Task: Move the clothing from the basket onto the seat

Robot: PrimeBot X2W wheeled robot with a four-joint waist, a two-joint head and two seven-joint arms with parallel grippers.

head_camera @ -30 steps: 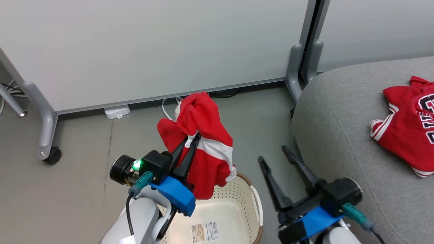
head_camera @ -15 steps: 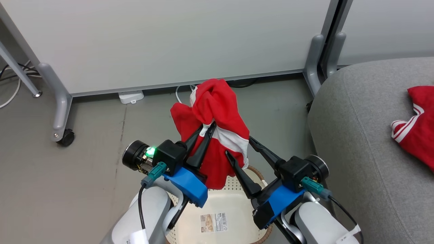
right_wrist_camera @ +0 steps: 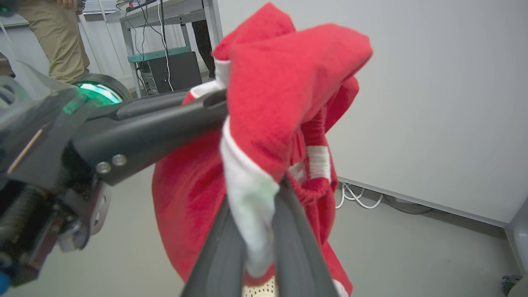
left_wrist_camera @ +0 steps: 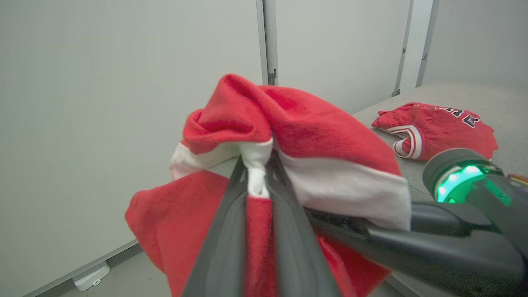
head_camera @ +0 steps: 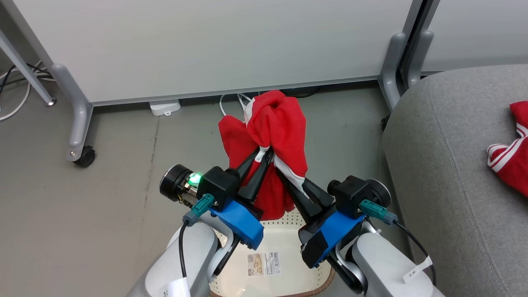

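Note:
A red garment with white trim [head_camera: 270, 128] hangs above the cream basket [head_camera: 288, 218], which stands on the floor below my arms. My left gripper [head_camera: 266, 153] is shut on a white fold of this clothing [left_wrist_camera: 288, 136], as the left wrist view [left_wrist_camera: 256, 175] shows close up. My right gripper [head_camera: 282, 169] comes in from the right and is shut on the white trim [right_wrist_camera: 247, 206] between its fingertips [right_wrist_camera: 258, 198]. A second red garment [head_camera: 509, 159] with white stripes and dark lettering [left_wrist_camera: 437, 128] lies on the grey seat [head_camera: 445, 165].
A pale partition [head_camera: 206, 45] on castered legs [head_camera: 80, 140] stands behind the basket. Cables and a white adapter [head_camera: 165, 108] lie at its foot. The basket's floor bears a label [head_camera: 264, 264]. A person's trouser leg [right_wrist_camera: 57, 37] and a desk [right_wrist_camera: 165, 16] show behind my left gripper.
My right gripper has swung left from beside the seat to the hanging garment and shut on its white trim. The head camera has turned left. The left gripper keeps its grip.

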